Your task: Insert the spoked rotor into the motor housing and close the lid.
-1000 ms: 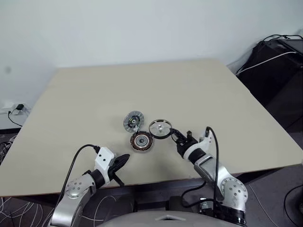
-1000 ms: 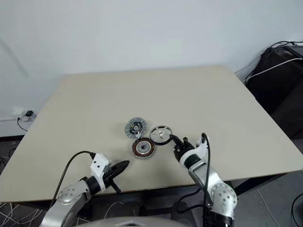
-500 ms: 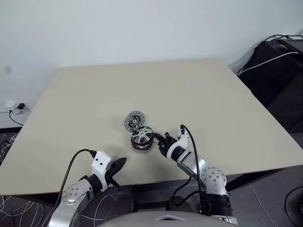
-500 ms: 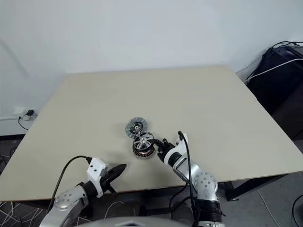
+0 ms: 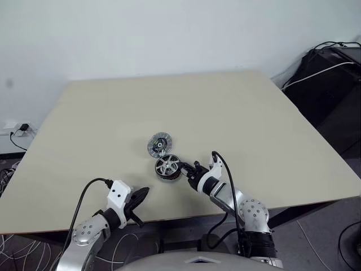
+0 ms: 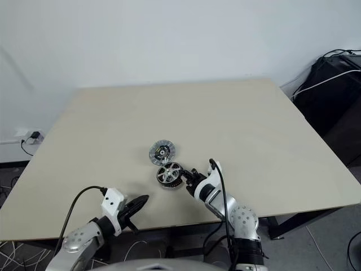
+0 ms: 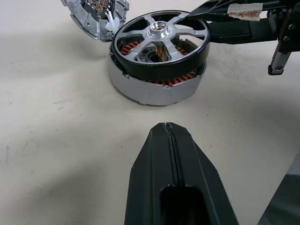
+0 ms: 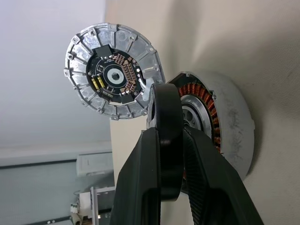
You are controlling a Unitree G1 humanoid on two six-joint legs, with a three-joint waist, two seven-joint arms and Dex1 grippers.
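Rotor (image 7: 161, 44): sits tilted atop the housing (image 7: 154, 84), not yet seated; copper windings show under its raised edge.
Right gripper (image 5: 186, 169): jaws pinch the rotor's black rim.
Left gripper (image 7: 169, 140): jaws pressed together, empty, near the table (image 5: 237, 113) edge.
Lid (image 5: 159, 144): lies just behind the housing, touching it.
Risk: letting go while tilted could jam the rotor crooked or let it slide off; a sideways push could knock the lid.
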